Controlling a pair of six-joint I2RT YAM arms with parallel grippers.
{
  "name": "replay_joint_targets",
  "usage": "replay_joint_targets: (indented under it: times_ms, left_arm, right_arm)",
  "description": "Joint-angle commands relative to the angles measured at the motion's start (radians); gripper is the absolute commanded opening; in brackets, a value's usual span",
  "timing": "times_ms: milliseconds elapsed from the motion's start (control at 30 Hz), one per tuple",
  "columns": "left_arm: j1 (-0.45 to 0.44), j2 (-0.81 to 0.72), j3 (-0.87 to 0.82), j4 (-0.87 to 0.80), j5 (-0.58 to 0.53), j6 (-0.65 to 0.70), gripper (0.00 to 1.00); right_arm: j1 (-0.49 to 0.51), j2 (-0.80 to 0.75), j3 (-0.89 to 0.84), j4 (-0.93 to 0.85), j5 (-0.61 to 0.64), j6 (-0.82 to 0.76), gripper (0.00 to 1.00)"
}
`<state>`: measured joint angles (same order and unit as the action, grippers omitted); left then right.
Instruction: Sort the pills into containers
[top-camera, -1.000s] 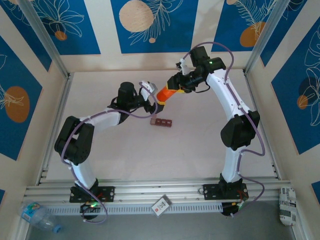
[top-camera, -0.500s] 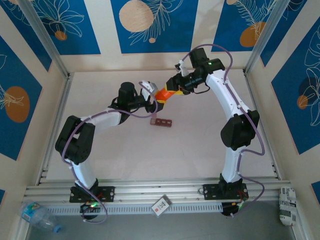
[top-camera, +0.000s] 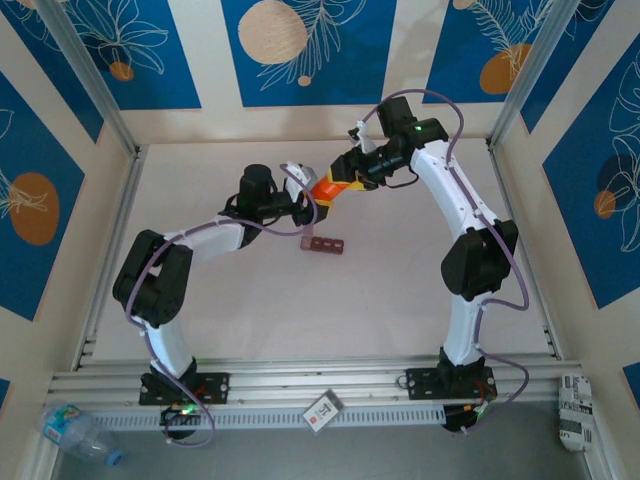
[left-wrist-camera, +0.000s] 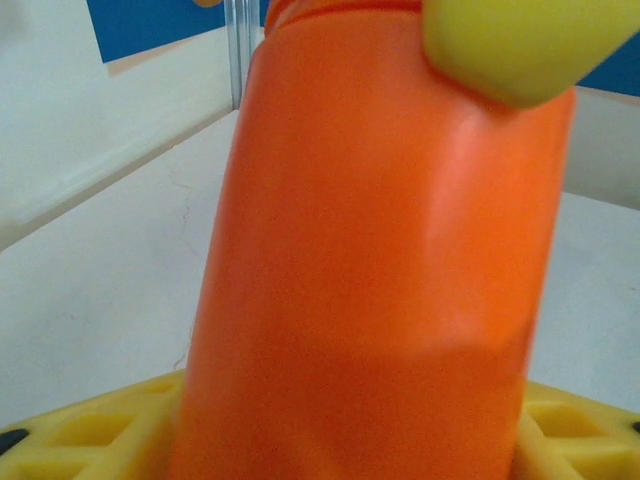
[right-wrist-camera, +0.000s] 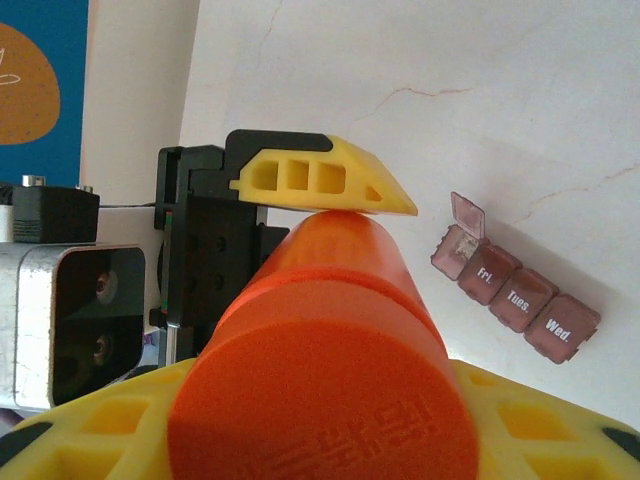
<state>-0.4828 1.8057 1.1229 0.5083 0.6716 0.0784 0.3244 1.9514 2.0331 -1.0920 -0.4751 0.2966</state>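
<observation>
Containers (right-wrist-camera: 515, 295) are not yet being filled; the work is at the orange bottle (right-wrist-camera: 330, 300). Its cap end is clamped between the fingers of the right gripper (top-camera: 345, 178), and it is held tilted above the table (top-camera: 400, 300). The other end is bracketed by the left gripper (top-camera: 303, 203), with one finger (right-wrist-camera: 320, 180) laid against the bottle's side; whether that grasp is tight cannot be told. The step is judged to be the opening of the bottle, so a firm hold and a twist or pull at the cap end would be called for next. The four-compartment strip is laid on the table near the bottle but apart from it. One end lid is raised and three lids are shut; these would have to be opened. A water bottle (top-camera: 75, 428) and a card (top-camera: 322, 411) are seen beyond the front rail, out of the way.
</observation>
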Motion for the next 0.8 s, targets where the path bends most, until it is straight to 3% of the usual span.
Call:
replay_joint_targets:
  times_ms: [0,200,400,500,667,767]
  left_arm:
    - [-0.010,0.018,0.033,0.014,0.036,-0.024,0.54]
    - [-0.009,0.007,0.038,0.024,0.044,-0.080,0.37]
    - [-0.008,0.010,0.048,0.046,0.052,-0.151,0.19]
    - [-0.004,0.011,0.051,0.048,0.049,-0.179,0.12]
    - [-0.005,0.012,0.071,0.024,0.091,-0.198,0.00]
    - [-0.005,0.014,0.095,-0.045,0.089,-0.187,0.00]
  right_arm:
    - [0.018,-0.007,-0.007,-0.008,-0.054,0.010,0.23]
    - [0.015,0.001,0.004,-0.004,-0.048,0.023,0.28]
    - [-0.028,-0.036,0.010,0.027,-0.057,0.056,0.65]
    - [-0.079,-0.108,-0.057,0.093,-0.086,0.097,0.75]
    - [-0.170,-0.241,-0.260,0.300,-0.138,0.252,0.81]
    - [-0.179,-0.277,-0.336,0.389,-0.089,0.350,0.81]
